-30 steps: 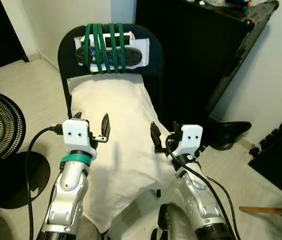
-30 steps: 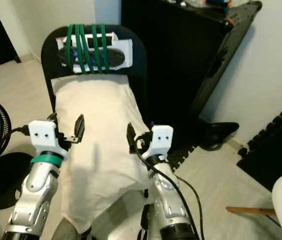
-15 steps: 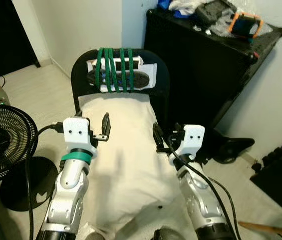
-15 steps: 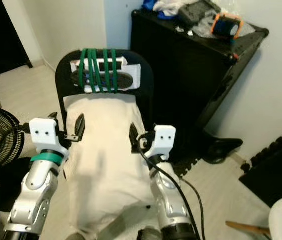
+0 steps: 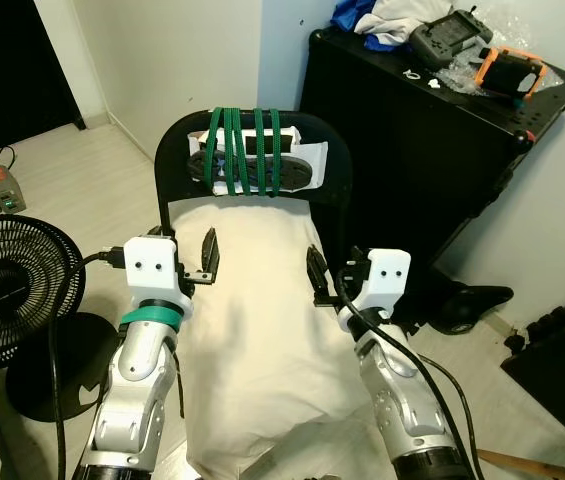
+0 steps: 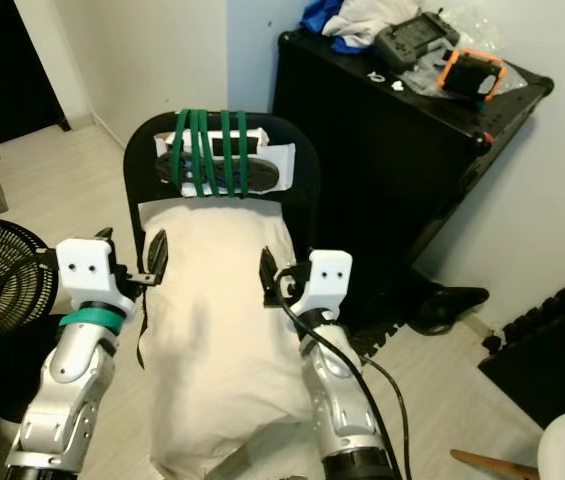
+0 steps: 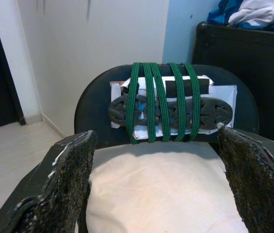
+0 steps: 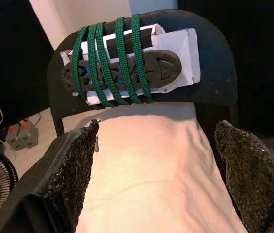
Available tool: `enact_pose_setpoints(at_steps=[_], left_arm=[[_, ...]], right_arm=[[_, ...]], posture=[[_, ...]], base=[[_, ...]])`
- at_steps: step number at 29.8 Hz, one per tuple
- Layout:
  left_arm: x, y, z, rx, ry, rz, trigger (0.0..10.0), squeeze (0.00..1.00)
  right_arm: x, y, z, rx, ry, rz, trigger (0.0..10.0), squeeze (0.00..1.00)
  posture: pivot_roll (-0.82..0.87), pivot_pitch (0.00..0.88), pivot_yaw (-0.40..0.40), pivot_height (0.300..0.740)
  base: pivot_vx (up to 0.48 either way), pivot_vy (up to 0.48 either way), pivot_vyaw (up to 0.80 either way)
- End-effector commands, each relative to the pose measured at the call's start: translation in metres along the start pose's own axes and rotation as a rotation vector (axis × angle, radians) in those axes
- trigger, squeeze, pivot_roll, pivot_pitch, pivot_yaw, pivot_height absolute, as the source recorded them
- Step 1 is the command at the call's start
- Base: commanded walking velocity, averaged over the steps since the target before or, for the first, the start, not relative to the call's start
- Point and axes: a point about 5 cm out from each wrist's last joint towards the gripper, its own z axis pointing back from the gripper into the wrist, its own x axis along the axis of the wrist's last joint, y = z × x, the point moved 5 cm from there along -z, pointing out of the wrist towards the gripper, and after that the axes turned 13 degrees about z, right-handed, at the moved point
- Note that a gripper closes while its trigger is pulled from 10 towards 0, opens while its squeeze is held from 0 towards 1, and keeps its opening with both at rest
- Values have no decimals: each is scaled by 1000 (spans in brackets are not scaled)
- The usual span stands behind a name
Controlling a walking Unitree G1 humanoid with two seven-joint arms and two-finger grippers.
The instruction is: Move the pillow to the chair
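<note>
Left eye view: my left end effector and right end effector, both spread apart, flank the pillow lying on the chair.

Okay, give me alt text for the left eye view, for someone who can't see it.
A white pillow lies on a black chair, with the robot's left gripper and right gripper open above its two sides, not holding it. Green cord straps a flat object to the chair's backrest. A black fan stands at left, a black case behind at right.
</note>
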Motion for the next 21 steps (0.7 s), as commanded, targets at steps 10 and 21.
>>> enact_pose_setpoints(at_steps=[10,21], left_arm=[[-9,2,3,9,44,0,10000,0],[-13,3,4,20,61,4,10000,0]], right_arm=[[-13,0,4,-8,53,30,10000,0],[-11,0,4,8,41,93,10000,0]], posture=[[49,26,24,740],[47,26,18,740]], base=[[0,0,0],[0,0,0]])
